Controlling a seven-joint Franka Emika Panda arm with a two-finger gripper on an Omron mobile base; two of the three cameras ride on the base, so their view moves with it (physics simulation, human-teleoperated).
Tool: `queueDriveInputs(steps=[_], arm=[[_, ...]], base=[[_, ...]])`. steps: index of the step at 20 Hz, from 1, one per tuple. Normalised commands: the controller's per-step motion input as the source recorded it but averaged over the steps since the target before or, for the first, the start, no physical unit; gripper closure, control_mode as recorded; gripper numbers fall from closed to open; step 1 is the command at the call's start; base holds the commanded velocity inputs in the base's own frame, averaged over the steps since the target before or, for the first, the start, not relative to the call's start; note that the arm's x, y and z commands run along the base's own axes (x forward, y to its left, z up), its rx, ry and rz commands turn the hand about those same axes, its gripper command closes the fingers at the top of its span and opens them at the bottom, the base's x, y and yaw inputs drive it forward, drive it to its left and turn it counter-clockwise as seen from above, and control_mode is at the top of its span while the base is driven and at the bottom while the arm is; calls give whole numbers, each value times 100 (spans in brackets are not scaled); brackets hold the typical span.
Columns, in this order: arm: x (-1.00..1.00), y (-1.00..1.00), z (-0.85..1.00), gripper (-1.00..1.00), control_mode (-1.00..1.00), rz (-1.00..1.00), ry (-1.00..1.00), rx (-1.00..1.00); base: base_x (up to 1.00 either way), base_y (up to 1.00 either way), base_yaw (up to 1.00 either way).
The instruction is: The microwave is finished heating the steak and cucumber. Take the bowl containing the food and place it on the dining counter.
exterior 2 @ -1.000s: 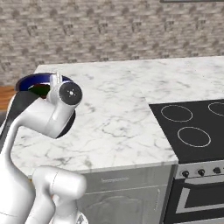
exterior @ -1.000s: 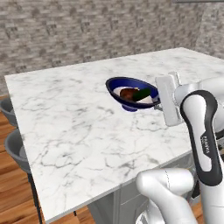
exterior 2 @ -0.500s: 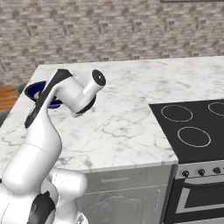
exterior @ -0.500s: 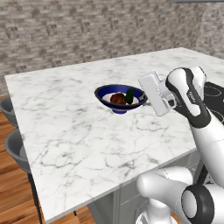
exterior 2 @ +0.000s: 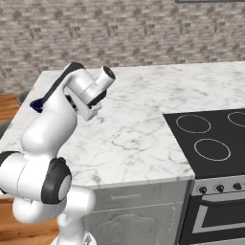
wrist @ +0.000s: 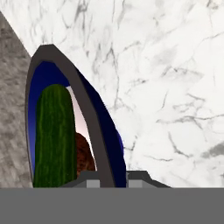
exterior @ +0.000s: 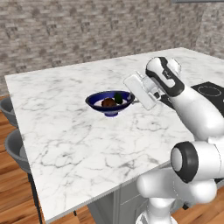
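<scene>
The bowl [exterior: 109, 102] is held by its near rim between the clenched fingers [wrist: 93, 178] of the gripper [exterior: 133, 101], over the dining counter [exterior: 65, 131], well in from its edges. Whether the bowl's foot is yet touching the marble cannot be told. Inside the bowl lie the steak [exterior: 108, 103] and the cucumber [exterior: 118, 98], side by side; in the hand view the cucumber [wrist: 54, 135] is seen lying against the rim close to the fingers. A one-sided rim grip is judged risky: if the bowl is let go before it is seated flat, it could tip or skid, and the food could be spilled across the counter.
</scene>
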Motion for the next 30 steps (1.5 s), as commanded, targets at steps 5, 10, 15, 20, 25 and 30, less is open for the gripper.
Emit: queueDriveInputs(steps=[5, 10, 15, 20, 25, 30], arm=[[17, 24, -91, 100, -100, 0, -10, -8], [60, 30, -52, 100, -100, 0, 0, -1], [78, 42, -58, 100, -100, 0, 0, -2], [65, 28, -47, 100, -100, 0, -3, -5], [17, 2, -67, 100, -100, 0, -1, -14], [4, 0, -51, 100, -100, 0, -1, -11]], base=[[0, 0, 0], [0, 0, 0], [0, 0, 0], [0, 0, 0], [0, 0, 0], [0, 0, 0]])
